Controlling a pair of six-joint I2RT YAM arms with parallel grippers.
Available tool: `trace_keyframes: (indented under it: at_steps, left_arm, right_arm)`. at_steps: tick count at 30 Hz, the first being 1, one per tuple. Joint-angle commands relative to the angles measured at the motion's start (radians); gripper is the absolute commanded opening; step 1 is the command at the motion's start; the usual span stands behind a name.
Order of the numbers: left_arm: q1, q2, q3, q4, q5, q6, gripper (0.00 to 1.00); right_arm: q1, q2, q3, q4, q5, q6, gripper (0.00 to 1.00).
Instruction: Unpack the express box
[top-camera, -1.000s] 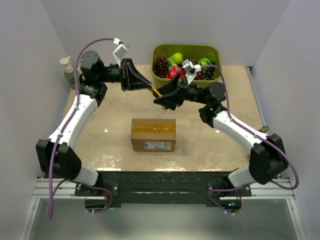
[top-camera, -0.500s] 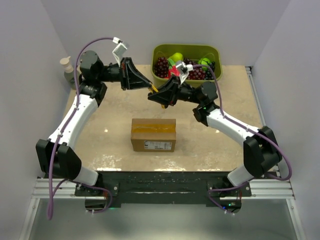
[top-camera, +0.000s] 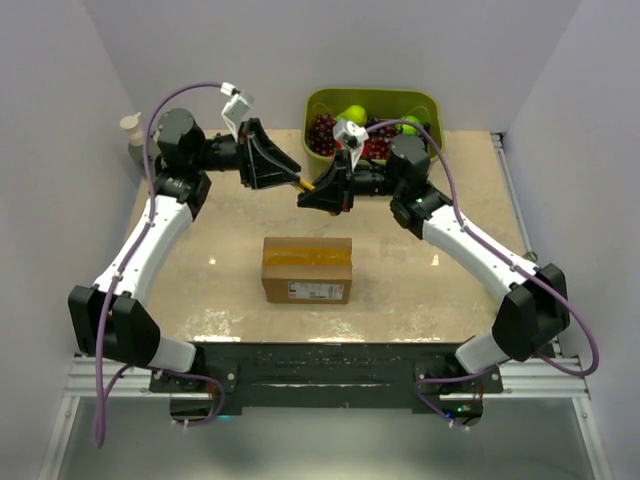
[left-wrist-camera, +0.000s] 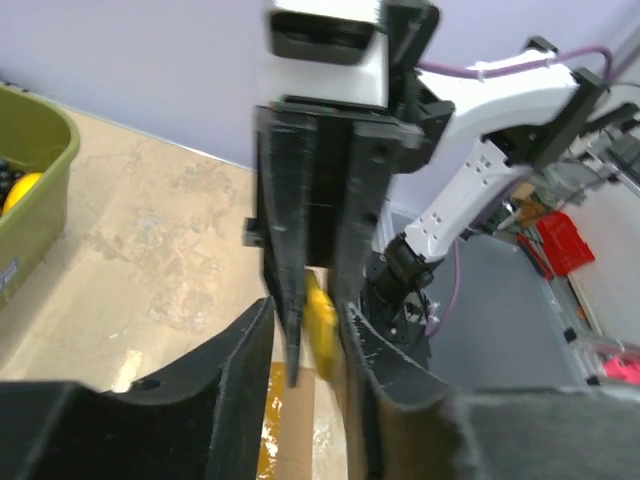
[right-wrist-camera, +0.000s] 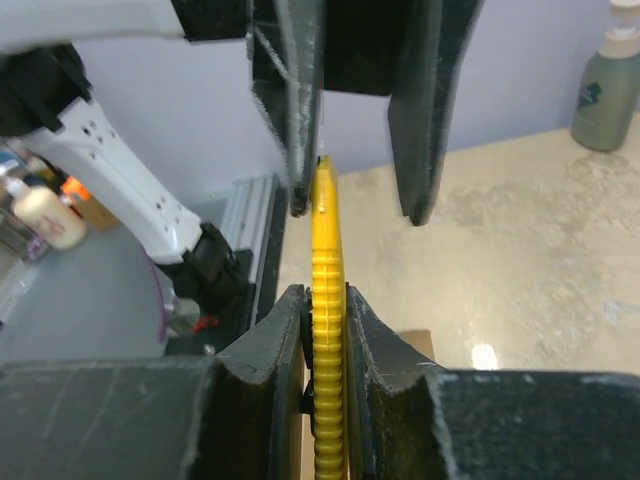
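Note:
The express box, brown cardboard with yellowish tape on top and a white label on its near side, sits closed at the table's middle. Part of it shows in the left wrist view and the right wrist view. Both grippers meet in the air behind it. My right gripper is shut on a yellow ridged tool. My left gripper is open, its fingers on either side of the tool's far end.
A green bin of grapes and other fruit stands at the back, right behind the right wrist; its corner shows in the left wrist view. A pump bottle stands at the back left.
My right gripper has turned a little, and its fingers still meet the left's at the yellow tool. The box has not moved.

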Motion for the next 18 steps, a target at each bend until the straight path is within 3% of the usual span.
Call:
trace_keyframes:
  at_steps: [1,3,5,6,7,9,12,18]
  left_arm:
    - [0.017,-0.044,0.003,-0.056,-0.085,0.118,0.55]
    - [0.054,-0.065,0.016,-0.126,-0.112,0.186,0.98]
    - [0.112,-0.08,0.013,-0.145,-0.114,0.213,1.0]
    - [0.133,-0.1,0.01,-0.188,-0.122,0.273,1.0]
    - [0.158,-0.111,-0.004,-0.212,-0.138,0.296,1.0]
    - [0.216,-0.154,-0.044,-0.22,-0.193,0.336,1.0]
    - [0.252,-0.188,-0.099,-0.404,-0.372,0.544,1.0]
    - [0.2,-0.208,-0.277,-0.444,-0.577,0.611,0.92]
  right_arm:
    - [0.014,-0.038,0.108,-0.429,-0.075,-0.393,0.0]
    - [-0.03,-0.012,0.184,-0.701,-0.067,-0.532,0.0]
    - [-0.076,0.014,0.293,-0.895,-0.05,-0.75,0.0]
    - [-0.084,0.035,0.343,-1.123,0.004,-0.837,0.0]
    - [-0.086,0.066,0.385,-1.222,0.04,-1.002,0.0]
    - [-0.086,0.077,0.451,-1.362,0.133,-1.086,0.0]
    - [-0.083,0.078,0.477,-1.418,0.279,-1.082,0.0]
    - [-0.072,0.025,0.402,-1.473,0.531,-1.091,0.0]
